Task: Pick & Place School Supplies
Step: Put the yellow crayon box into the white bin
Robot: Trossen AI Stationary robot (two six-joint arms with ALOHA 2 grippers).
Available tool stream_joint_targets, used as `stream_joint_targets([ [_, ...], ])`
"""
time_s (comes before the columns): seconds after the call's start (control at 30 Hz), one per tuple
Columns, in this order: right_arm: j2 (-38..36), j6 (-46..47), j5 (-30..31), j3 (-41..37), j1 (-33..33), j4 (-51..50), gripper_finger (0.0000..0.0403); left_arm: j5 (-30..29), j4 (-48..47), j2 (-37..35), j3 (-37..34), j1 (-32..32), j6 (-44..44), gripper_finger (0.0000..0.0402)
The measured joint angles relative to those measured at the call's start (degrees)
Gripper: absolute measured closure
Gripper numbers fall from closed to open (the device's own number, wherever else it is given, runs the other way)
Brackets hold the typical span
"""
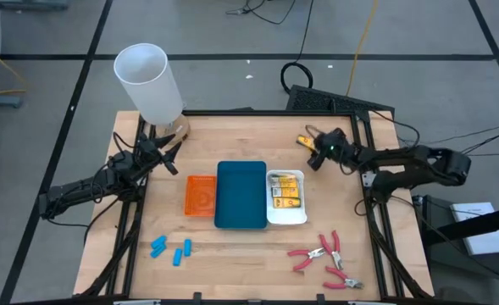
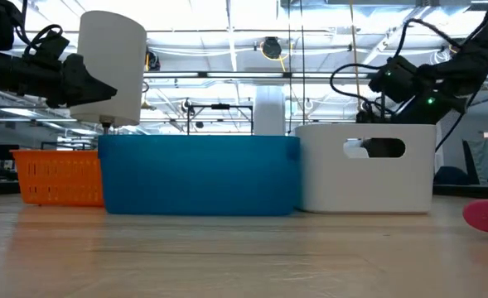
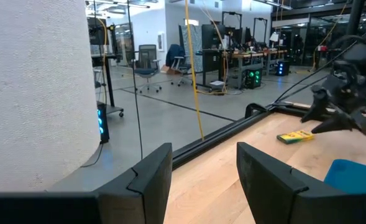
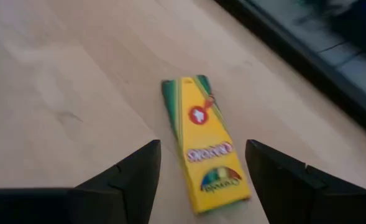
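A yellow crayon packet point(image 4: 204, 146) lies flat on the table near its far right corner point(image 1: 307, 141). My right gripper point(image 4: 202, 150) is open and hovers just over the packet, with one finger on either side point(image 1: 317, 152). More yellow packets point(image 1: 285, 190) lie in the white tray point(image 1: 287, 216). Four light-blue stubby pieces point(image 1: 171, 248) lie near the front left. Pink-handled pliers point(image 1: 325, 258) lie near the front right. My left gripper point(image 3: 204, 155) is open beside the tall white cylinder point(image 1: 150, 80) and holds nothing point(image 1: 171, 158).
A blue tray point(image 1: 241, 195) sits at the table's middle, with an orange tray point(image 1: 200, 196) to its left and the white tray to its right. The dark table frame point(image 1: 363, 114) runs close behind the right gripper. Bare wood lies between the trays and the far edge.
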Motion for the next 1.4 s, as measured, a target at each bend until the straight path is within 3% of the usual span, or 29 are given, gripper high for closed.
stream_joint_targets([
  [0.1, 0.2, 1.7, -10.8, 2.3, -7.2, -3.1, 0.0175, 0.0, 0.0, 0.0, 0.0, 0.0, 0.0, 0.022],
  [0.33, 4.2, -6.8, -23.1, 4.9, -14.2, -3.6, 0.0175, 0.0, 0.0, 0.0, 0.0, 0.0, 0.0, 0.022],
  [0.8, 13.4, -11.7, -23.2, 5.1, -14.9, -1.0, 0.0178, 0.0, 0.0, 0.0, 0.0, 0.0, 0.0, 0.022],
  [1.2, 13.0, -10.3, -23.1, 5.1, -14.7, -3.7, 0.0251, 0.0, 0.0, 0.0, 0.0, 0.0, 0.0, 0.022],
  [1.4, 13.1, -7.9, -23.0, 5.0, -14.0, -2.5, 0.0255, 0.0, 0.0, 0.0, 0.0, 0.0, 0.0, 0.022],
])
